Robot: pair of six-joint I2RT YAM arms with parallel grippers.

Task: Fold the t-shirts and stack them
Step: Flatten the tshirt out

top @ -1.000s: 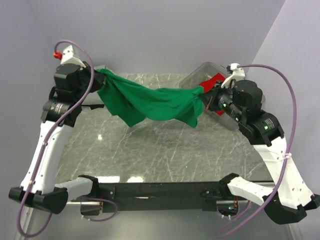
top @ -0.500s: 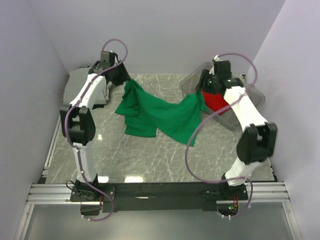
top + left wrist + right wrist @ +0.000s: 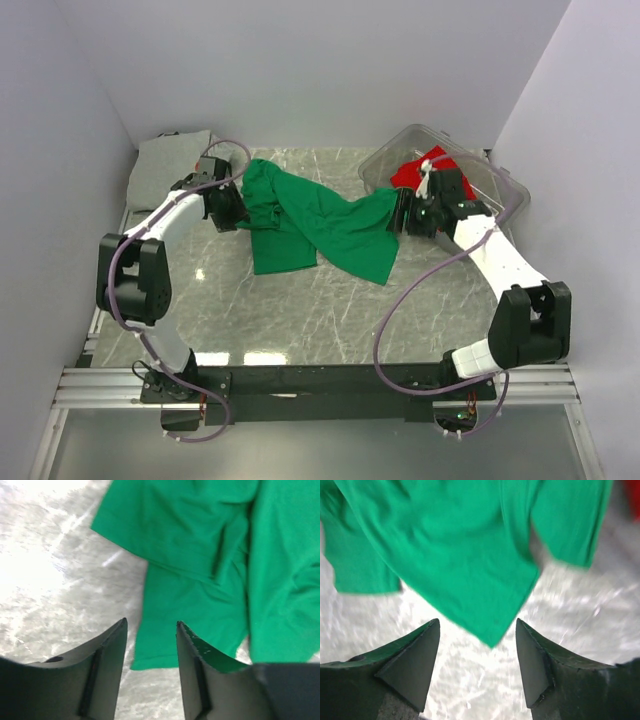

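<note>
Dropped green t-shirt (image 3: 322, 226) now lies rumpled toward 12 o'clock, left gripper (image 3: 150, 626) and right gripper (image 3: 477, 624) parted and empty, likely to regrasp it flat.

Nothing to read from where I stand: the plain bright green cotton t-shirt (image 3: 320, 225) shows no print, and no label, brand or number is legible anywhere else.

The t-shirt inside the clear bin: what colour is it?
Red t-shirt; clearest in top external view.
</note>
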